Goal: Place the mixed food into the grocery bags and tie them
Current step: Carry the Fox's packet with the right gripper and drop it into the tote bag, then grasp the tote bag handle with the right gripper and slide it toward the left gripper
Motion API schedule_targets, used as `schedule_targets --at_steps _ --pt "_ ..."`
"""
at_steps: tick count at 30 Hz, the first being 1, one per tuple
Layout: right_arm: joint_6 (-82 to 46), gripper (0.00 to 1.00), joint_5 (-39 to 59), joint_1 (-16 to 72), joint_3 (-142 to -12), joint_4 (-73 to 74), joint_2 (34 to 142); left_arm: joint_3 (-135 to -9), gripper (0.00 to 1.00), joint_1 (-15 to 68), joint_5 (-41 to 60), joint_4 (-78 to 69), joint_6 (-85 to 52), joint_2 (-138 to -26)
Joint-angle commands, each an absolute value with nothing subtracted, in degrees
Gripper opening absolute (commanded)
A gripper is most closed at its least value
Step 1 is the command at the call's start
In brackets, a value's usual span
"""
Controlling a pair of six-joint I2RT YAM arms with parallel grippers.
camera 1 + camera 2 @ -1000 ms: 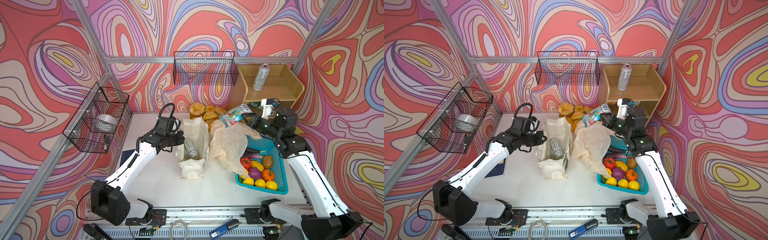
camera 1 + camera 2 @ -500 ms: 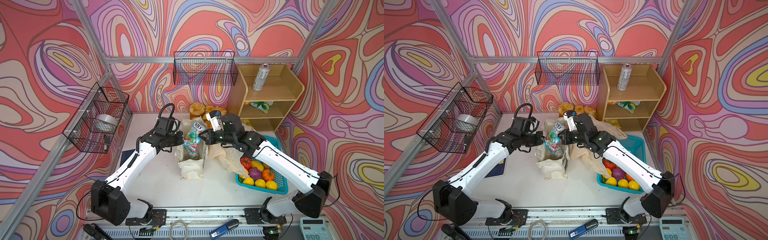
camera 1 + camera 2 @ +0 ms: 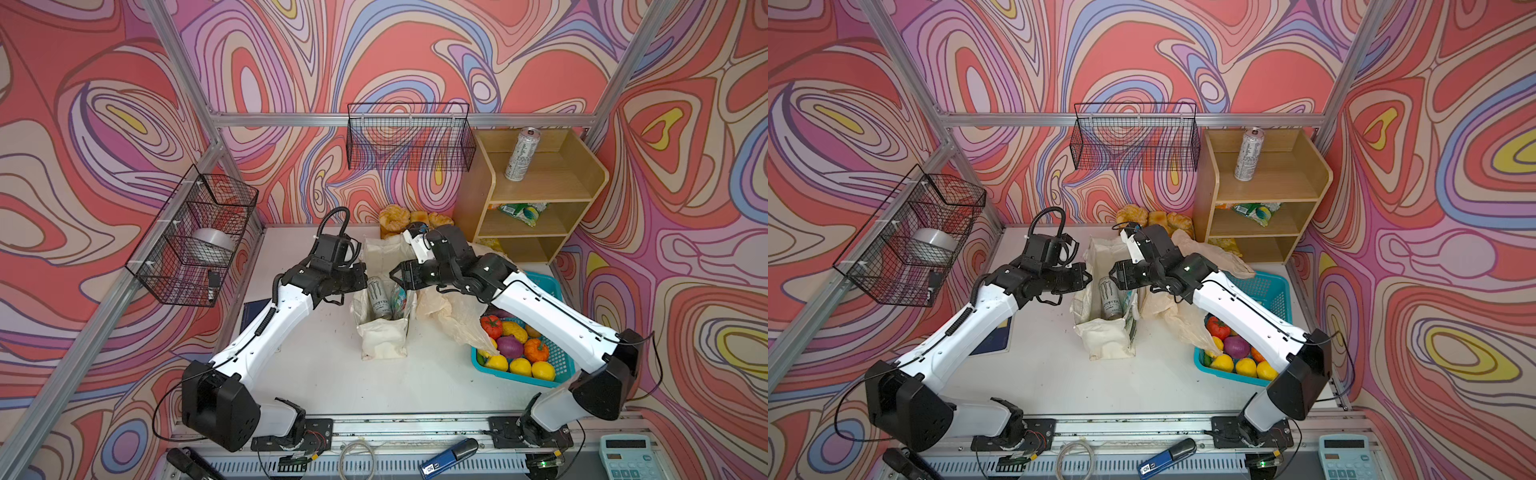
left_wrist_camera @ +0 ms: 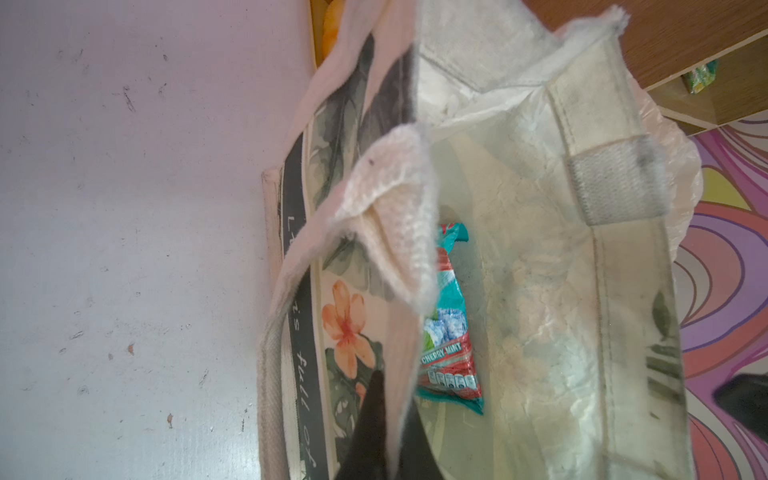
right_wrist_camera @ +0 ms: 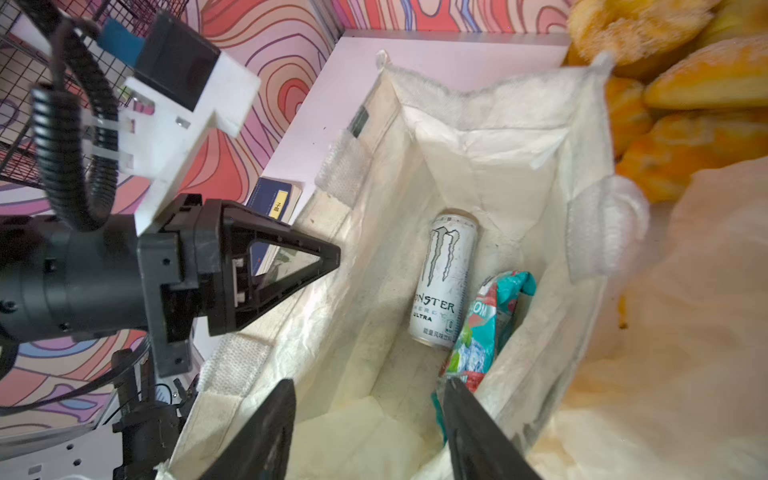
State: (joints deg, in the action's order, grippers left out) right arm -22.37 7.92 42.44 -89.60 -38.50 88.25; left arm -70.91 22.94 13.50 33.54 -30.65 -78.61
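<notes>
**Can and Snack Packet Are Inside the Tote**

The cloth tote (image 3: 382,340) is stood near the middle of the table (image 3: 316,374), a little toward the far edge, with its mouth up. Its rim is pinched by the left gripper (image 3: 362,283), whose fingers are pressed tight on the cloth, so the mouth is held wide. The right gripper (image 5: 369,384) is hung over the mouth with its fingers wide apart and nothing between them.

Inside the tote, the drink can (image 5: 444,278) and the snack packet (image 5: 486,324) are seen side by side and seem to touch. The can's long side is run from the near edge toward the far edge, with its top pointed at the far edge. The packet is laid the same way.

The can is judged hard, smooth and a bit heavy, so it is best gripped across its round middle. The packet is judged light, crinkly and slippery, so a flat sealed end is best pinched. The tote is soft and floppy, so its handles are best taken for tying.

The lemons (image 3: 519,368) are seen in the teal basket (image 3: 557,363) by the right near corner. The plastic bag (image 3: 457,316) is draped between tote and basket.
</notes>
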Motion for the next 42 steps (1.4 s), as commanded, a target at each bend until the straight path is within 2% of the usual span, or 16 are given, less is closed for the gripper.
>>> schedule_targets --at_steps 1,4,7,10,12,13,14,16,17,26,39,42 --pt "-21.9 0.63 -1.1 42.6 -91.0 -42.6 85.4 -71.2 0.0 23.2 13.5 34.3 -30.5 -77.5" --pt "-22.5 0.71 -7.1 42.6 -91.3 -46.2 86.8 -71.4 0.0 23.3 13.4 34.3 -30.3 -77.6" --pt "-23.4 0.74 -9.9 42.6 -90.3 -47.0 88.7 -71.8 0.0 23.3 13.4 34.5 -30.2 -77.8" --pt "-23.7 0.75 -9.6 42.6 -89.0 -45.5 90.6 -72.0 0.0 23.3 13.1 34.7 -30.1 -77.8" --pt "-23.6 0.71 -7.5 42.6 -89.2 -44.6 92.7 -72.6 0.0 23.2 12.6 35.3 -29.6 -77.8" --pt "-23.2 0.65 -5.9 42.6 -89.5 -43.9 93.5 -73.0 0.0 23.2 11.7 35.8 -29.2 -77.9" --pt "-22.9 0.51 -3.6 42.6 -90.0 -42.9 94.3 -73.7 0.0 23.1 10.4 36.6 -28.6 -77.9" --pt "-22.6 0.13 0.4 42.6 -91.7 -41.7 95.6 -75.2 0.0 22.1 7.7 38.5 -27.0 -77.8" --pt "-23.0 0.0 2.6 42.6 -92.8 -41.1 96.3 -76.1 0.0 20.8 6.8 39.4 -26.3 -77.8" --pt "-28.2 0.0 11.4 47.4 -106.5 -35.2 107.1 -84.0 0.0 6.2 4.9 43.9 -21.0 -79.3" --pt "-33.8 0.0 16.9 51.1 -125.5 -28.6 127.1 -91.9 0.0 -0.8 -2.1 45.5 -14.2 -88.2" --pt "-32.7 0.4 16.8 51.1 -126.1 -30.0 127.2 -93.1 0.02 -0.8 -2.4 46.8 -13.2 -89.8"
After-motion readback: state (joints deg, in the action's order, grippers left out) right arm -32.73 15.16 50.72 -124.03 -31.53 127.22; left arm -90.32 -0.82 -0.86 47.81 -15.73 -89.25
